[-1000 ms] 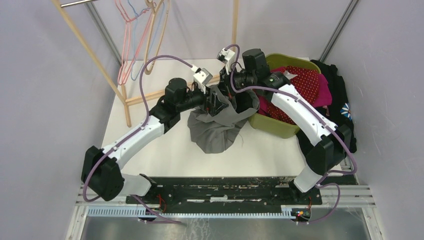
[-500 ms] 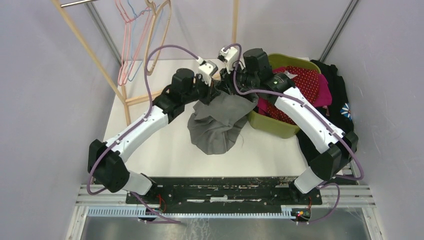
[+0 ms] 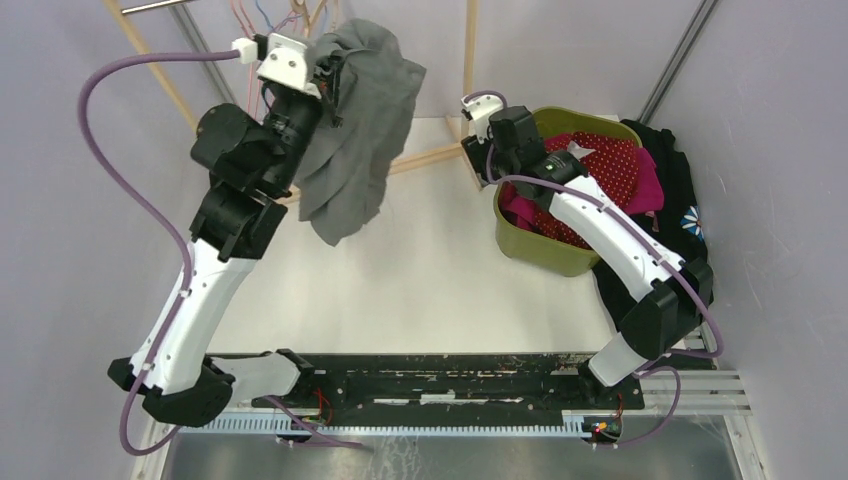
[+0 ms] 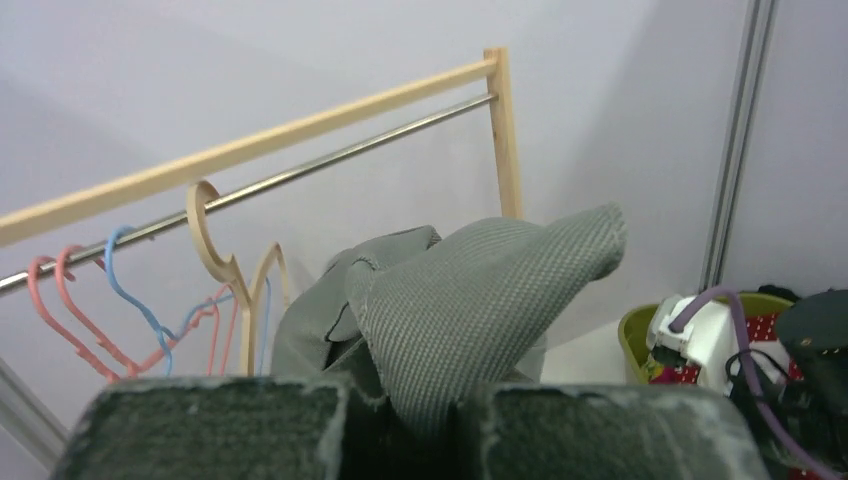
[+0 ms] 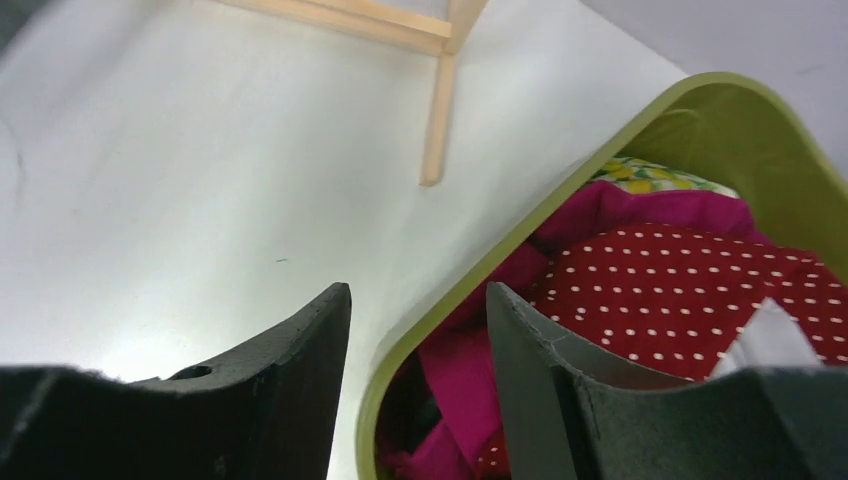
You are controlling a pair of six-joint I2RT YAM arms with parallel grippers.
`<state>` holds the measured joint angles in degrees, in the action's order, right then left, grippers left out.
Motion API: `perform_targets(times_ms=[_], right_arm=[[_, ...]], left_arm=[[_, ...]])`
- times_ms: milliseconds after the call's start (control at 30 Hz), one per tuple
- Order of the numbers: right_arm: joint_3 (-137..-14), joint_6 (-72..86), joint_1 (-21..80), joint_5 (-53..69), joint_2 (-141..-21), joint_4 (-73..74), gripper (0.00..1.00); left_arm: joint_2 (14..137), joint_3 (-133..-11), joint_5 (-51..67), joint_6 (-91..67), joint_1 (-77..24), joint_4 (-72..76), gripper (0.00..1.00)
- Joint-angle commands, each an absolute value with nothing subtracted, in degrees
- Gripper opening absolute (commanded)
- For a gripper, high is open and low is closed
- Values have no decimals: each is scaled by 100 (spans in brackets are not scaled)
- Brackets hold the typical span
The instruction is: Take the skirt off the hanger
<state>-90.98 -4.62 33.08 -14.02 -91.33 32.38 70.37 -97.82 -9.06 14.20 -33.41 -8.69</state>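
My left gripper (image 3: 330, 75) is raised high at the back left, shut on a fold of the grey skirt (image 3: 355, 130). The skirt hangs free below it, off the table. In the left wrist view the woven grey skirt (image 4: 480, 290) bulges out from between my pads (image 4: 590, 430). No hanger shows inside the skirt. A wooden hanger (image 4: 215, 250) hangs on the rail just behind it, with a pink one (image 4: 70, 320) and a blue one (image 4: 135, 300) beside it. My right gripper (image 5: 415, 290) stands open and holds nothing, over the near-left rim of the green basket (image 5: 640, 130).
The wooden clothes rack (image 3: 170, 90) stands along the back left, its foot bar (image 3: 430, 155) crossing the table. The green basket (image 3: 535, 255) holds red dotted and magenta clothes. A dark clothing pile (image 3: 680, 190) lies beyond it at the right.
My left gripper shut on the skirt and swung it up off the table toward the rack. My right gripper let go, opened and drew back to the basket.
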Motion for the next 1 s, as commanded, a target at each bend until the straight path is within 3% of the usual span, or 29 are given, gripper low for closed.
perform_targets(times_ms=[0,133,233,333,400,567,967], right_arm=[[-9001,64,3309,-761,-9090,3007,59],[-9086,61,3373,-430,-9165,3042,59],[-9073,-187,3372,-662,-9123,3089,59],[-9028,-285,3375,-764,-9114,3078,60],[-9043,-261,3370,-688,-9133,3059,60],[-9070,-229,3370,-393,-9016,3063,62],[-9410,170,3589,1259,-8558,3100,65]], left_arm=[[7337,-9927,-532,1403,-3322,-363,3],[7652,-10544,-157,1293,-3708,-807,3],[7336,-10582,-13,1225,-4117,-325,3],[7411,-9673,-886,1229,-3655,-652,3],[7787,-9882,-159,594,-3182,-1377,3],[8002,-10554,-473,1196,-3464,-1262,3],[8278,-10485,-407,1150,-3525,-1207,3]])
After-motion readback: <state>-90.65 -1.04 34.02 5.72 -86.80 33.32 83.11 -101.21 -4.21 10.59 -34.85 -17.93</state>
